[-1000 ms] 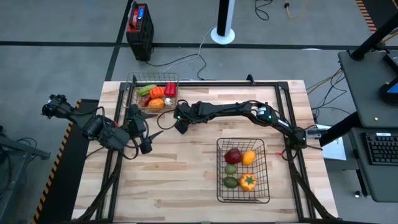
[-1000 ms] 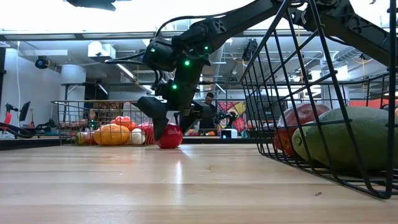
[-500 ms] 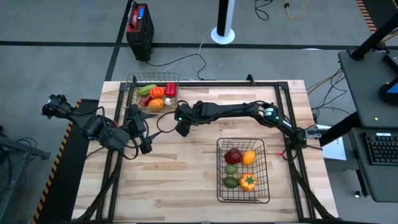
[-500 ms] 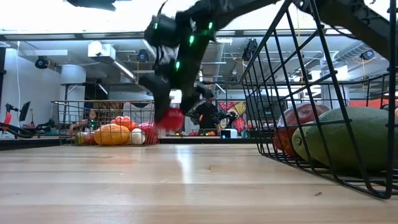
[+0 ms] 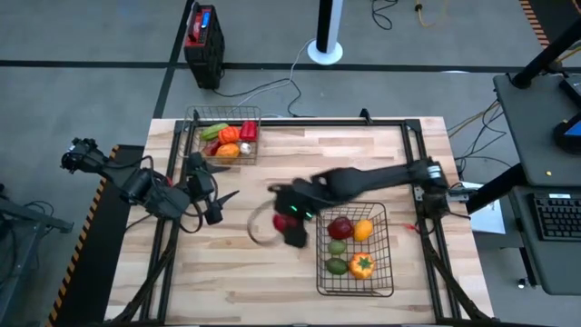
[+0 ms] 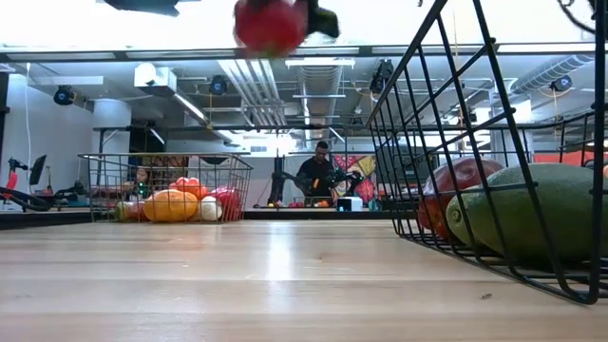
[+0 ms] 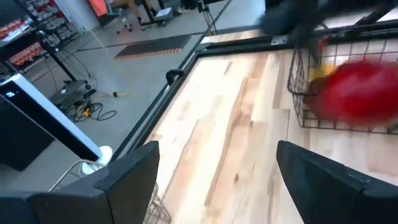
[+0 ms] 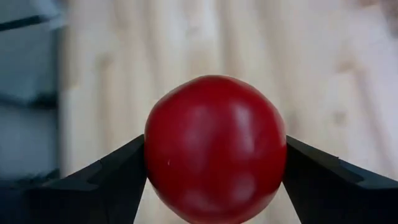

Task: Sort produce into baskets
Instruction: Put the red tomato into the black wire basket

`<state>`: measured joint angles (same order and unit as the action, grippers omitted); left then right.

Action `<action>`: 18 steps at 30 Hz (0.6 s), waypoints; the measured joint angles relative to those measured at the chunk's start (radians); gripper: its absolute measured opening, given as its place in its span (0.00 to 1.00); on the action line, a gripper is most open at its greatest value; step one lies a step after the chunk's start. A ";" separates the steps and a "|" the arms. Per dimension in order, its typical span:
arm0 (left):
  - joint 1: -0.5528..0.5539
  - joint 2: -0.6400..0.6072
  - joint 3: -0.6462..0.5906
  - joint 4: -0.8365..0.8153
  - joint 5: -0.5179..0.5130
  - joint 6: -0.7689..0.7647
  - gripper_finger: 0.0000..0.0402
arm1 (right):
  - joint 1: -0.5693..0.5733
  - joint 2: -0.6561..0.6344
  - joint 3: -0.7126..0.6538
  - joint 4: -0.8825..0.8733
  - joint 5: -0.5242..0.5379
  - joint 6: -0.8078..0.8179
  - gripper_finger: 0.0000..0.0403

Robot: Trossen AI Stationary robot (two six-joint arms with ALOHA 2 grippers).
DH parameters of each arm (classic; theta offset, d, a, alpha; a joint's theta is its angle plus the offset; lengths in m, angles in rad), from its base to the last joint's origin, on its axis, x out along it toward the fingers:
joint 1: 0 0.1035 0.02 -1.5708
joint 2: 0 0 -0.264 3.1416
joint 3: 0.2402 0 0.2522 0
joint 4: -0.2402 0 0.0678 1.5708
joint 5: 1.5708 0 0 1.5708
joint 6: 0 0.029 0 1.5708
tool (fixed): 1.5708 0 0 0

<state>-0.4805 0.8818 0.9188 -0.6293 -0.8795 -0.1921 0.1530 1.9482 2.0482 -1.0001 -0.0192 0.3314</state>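
A round red fruit (image 8: 214,149) hangs in the air with my right gripper (image 5: 289,225) shut on it, over the table's middle, just left of the larger basket (image 5: 381,282). It also shows high up in the low view (image 6: 271,24). That basket holds a red, an orange, two green and an orange-and-green piece. The smaller basket (image 5: 222,111), far left, holds more produce. My left gripper (image 5: 227,195) waits open at the table's left, with nothing between its fingers (image 7: 127,174). My right gripper pinches the red fruit between its two fingers, one finger (image 8: 118,171) on each of two opposite sides (image 8: 154,155) at its widest part. The fingers slant down from the table's right. The fruit is lifted well clear of the table.
Bare wooden tabletop (image 5: 272,272) lies between the two baskets and along the near edge. A black frame (image 5: 408,127) runs round the table. The larger basket's wire wall (image 6: 427,142) stands close in the low view. A person shows in the room beyond (image 6: 321,171).
My right gripper has lifted the red fruit off the table beside the smaller basket. It has swung up and toward the near right, toward the larger basket, turning as it went. The fruit now hangs high and clear of the table.
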 joint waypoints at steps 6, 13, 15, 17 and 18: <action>0.000 -0.001 0.001 -0.002 -0.001 0.001 0.76 | 0.137 -0.092 -0.001 -0.140 -0.045 0.163 0.79; 0.000 0.001 0.001 0.021 -0.001 -0.003 0.76 | 0.283 -0.159 -0.001 -0.289 -0.039 0.439 0.79; 0.000 0.001 0.002 0.035 0.002 -0.001 0.76 | 0.315 -0.158 -0.003 -0.323 -0.006 0.494 0.79; 0.000 0.008 0.002 0.055 0.037 0.010 0.76 | 0.346 -0.160 -0.003 -0.341 0.049 0.514 0.79; 0.000 0.015 0.001 0.076 0.067 0.030 0.76 | 0.365 -0.163 -0.003 -0.340 0.095 0.511 0.79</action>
<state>-0.4808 0.8966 0.9198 -0.5537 -0.8128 -0.1624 0.5176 1.7856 2.0449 -1.3401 0.0762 0.8420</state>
